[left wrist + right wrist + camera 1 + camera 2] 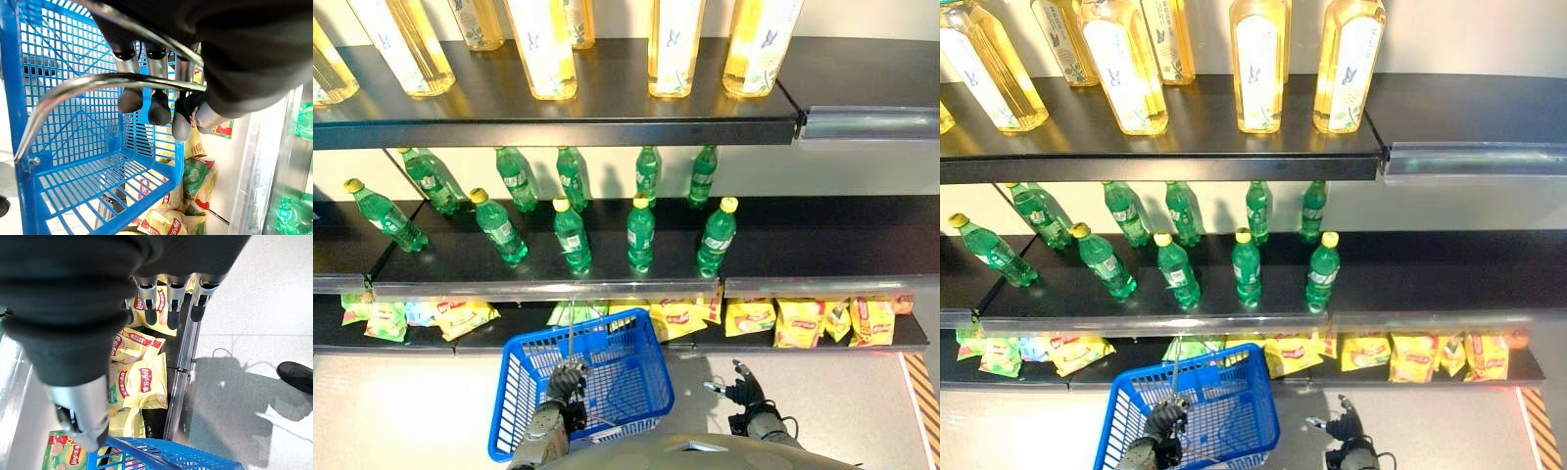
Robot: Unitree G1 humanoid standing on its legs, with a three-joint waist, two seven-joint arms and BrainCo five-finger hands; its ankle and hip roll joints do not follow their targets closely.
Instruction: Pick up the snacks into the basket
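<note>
A blue mesh basket (607,377) hangs in front of the bottom shelf, and its mesh floor shows bare. My left hand (566,380) is shut on its metal handle (98,84), with the fingers (159,105) curled over the bar. Yellow snack bags (750,316) lie in a row along the bottom shelf, with green ones (576,313) just behind the basket. My right hand (741,390) hovers over the floor to the right of the basket, short of the shelf. Its fingers (169,308) are straight and hold nothing, pointing toward the yellow bags (144,382).
Green bottles (640,235) stand on the middle shelf and tall yellow bottles (675,44) on the top one. A metal rail (548,289) edges the shelf above the snacks. My dark foot (296,374) rests on the pale floor.
</note>
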